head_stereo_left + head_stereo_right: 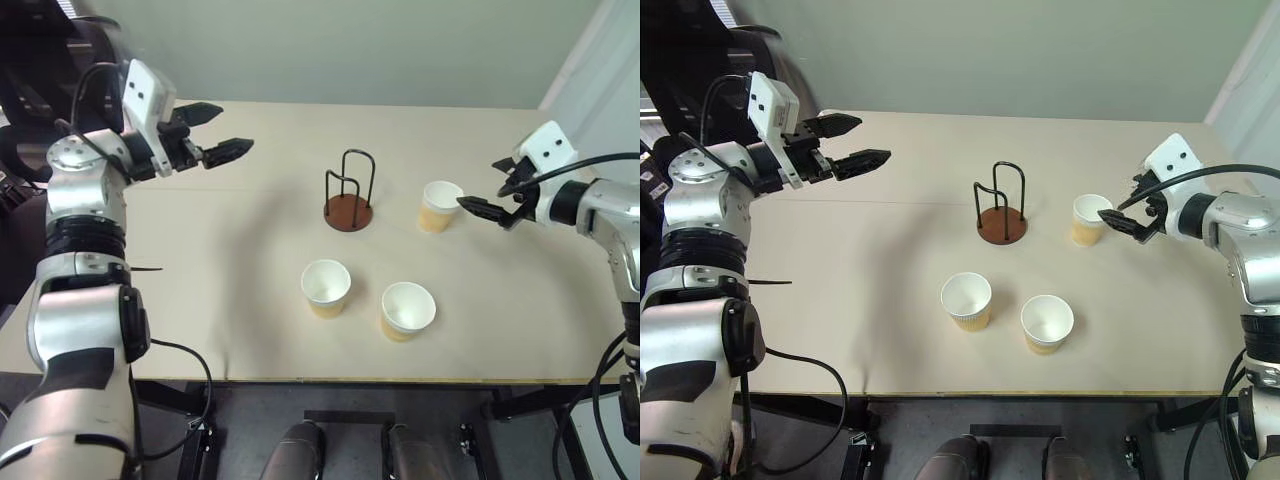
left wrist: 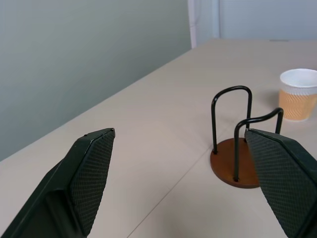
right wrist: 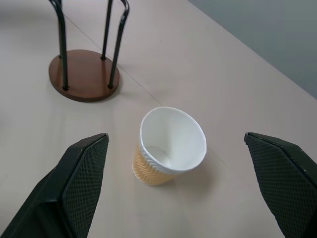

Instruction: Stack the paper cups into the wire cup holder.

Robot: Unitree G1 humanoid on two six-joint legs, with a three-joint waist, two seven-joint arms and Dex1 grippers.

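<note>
Left eye view: beige table (image 1: 250, 330) against pale green wall (image 1: 350, 50), both grippers wide, holding nothing.

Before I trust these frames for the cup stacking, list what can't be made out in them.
- Wire cup holder: left wrist view, the right side of its base hidden behind a fingertip.
- Wire cup holder's loop tops: right wrist view, cut off by the picture edge.
- Far paper cup: eye views, whether the right gripper touches it.
</note>
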